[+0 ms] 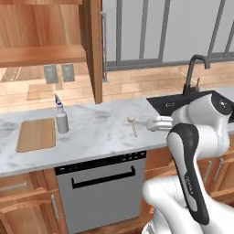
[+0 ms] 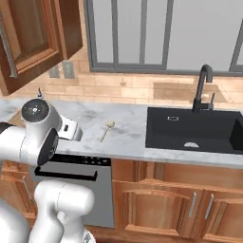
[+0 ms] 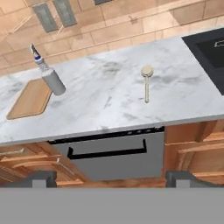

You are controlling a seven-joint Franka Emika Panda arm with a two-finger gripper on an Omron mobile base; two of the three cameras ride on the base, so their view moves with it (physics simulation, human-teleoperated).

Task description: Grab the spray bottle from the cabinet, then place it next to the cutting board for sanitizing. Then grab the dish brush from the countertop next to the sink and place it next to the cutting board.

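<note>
Gripper [image 3: 111, 179] jaws spread wide, holding nothing, poised off the front edge of the countertop [image 3: 109, 105]; dish brush [image 3: 146, 83] lies flat on the marble left of the sink [image 1: 183, 105], head toward the wall; spray bottle [image 3: 49, 75] stands upright just beside the cutting board [image 3: 30, 99], on its right; cabinet [image 1: 43, 41] door open above.

Grey spray bottle [image 1: 61, 119] stands upright just beside the cutting board [image 1: 35, 134]; dish brush [image 1: 132, 122] lies flat on the countertop [image 1: 98, 132].

Tan brick backsplash [image 1: 137, 82], grey-framed window [image 2: 142, 33], wall outlets [image 1: 59, 73], steel dishwasher [image 1: 103, 189].
</note>
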